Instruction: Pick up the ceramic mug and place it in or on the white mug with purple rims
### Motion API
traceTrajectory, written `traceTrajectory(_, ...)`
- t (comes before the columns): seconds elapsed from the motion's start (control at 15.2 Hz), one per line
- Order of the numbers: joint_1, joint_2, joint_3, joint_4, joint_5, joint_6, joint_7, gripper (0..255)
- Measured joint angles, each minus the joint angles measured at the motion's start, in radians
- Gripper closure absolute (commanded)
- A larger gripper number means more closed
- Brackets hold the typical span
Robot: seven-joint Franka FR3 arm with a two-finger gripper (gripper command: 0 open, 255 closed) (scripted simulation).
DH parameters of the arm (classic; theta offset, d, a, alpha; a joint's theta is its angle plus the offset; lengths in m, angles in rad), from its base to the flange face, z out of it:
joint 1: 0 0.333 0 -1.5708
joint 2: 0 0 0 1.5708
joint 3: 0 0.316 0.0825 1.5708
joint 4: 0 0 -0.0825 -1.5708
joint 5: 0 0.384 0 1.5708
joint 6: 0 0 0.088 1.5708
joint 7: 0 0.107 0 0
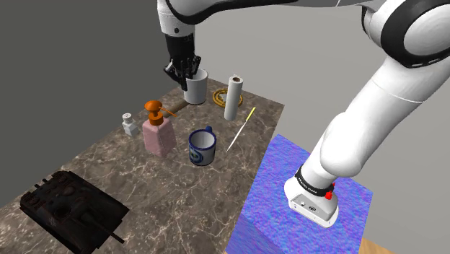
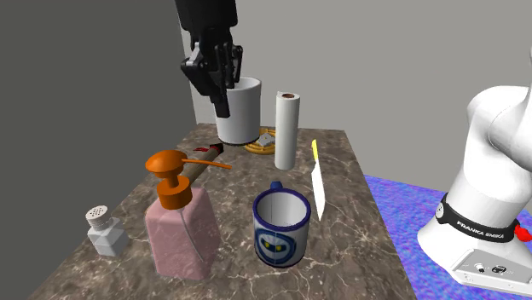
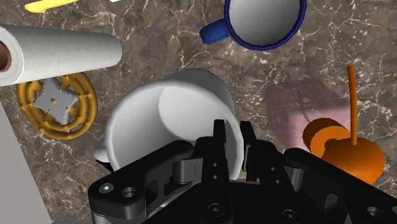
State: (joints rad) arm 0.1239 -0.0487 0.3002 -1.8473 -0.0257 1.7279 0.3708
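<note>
In the second exterior view the gripper (image 2: 226, 92) covers the white mug (image 2: 243, 115) at its ten o'clock, and mug and paper roll (image 2: 287, 128) hide much of the gold ring (image 2: 263, 141). In the wrist view the picture edge crops the blue-rimmed mug (image 3: 267, 19) and the paper roll's end.

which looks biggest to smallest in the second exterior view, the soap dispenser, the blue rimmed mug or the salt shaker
1. pink soap dispenser
2. blue-rimmed mug
3. salt shaker
All three stand about equally near the camera, so the order seems safe.
</note>
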Motion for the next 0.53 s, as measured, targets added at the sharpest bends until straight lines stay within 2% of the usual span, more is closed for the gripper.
traceTrajectory(0.33, 0.036, -0.159, 0.028, -0.146, 0.057, -0.006, 0.045, 255)
traceTrajectory(0.53, 0.055, -0.226, 0.043, -0.196, 0.084, -0.019, 0.068, 255)
